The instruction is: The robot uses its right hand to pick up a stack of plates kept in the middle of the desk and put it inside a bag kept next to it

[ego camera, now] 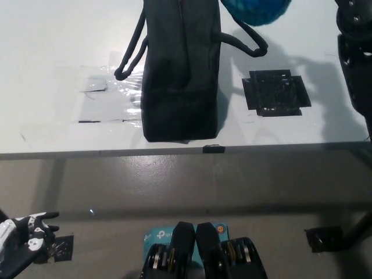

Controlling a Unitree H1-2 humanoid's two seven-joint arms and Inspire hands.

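Up near the top edge, the blue plates (pixel 256 10) hung above the desk (pixel 52 46), just right of the black bag (pixel 181 75), mostly cut off by the frame. The right arm (pixel 354 64) entered at the far right; its hand was out of view, so its grip could not be told. To drop them in cleanly, the plates should probably be centred over the bag's mouth, clear of the handle (pixel 247 43). The bag's long side ran away from the robot. The white left hand (pixel 29 232) rested low left, fingers loosely apart, empty.
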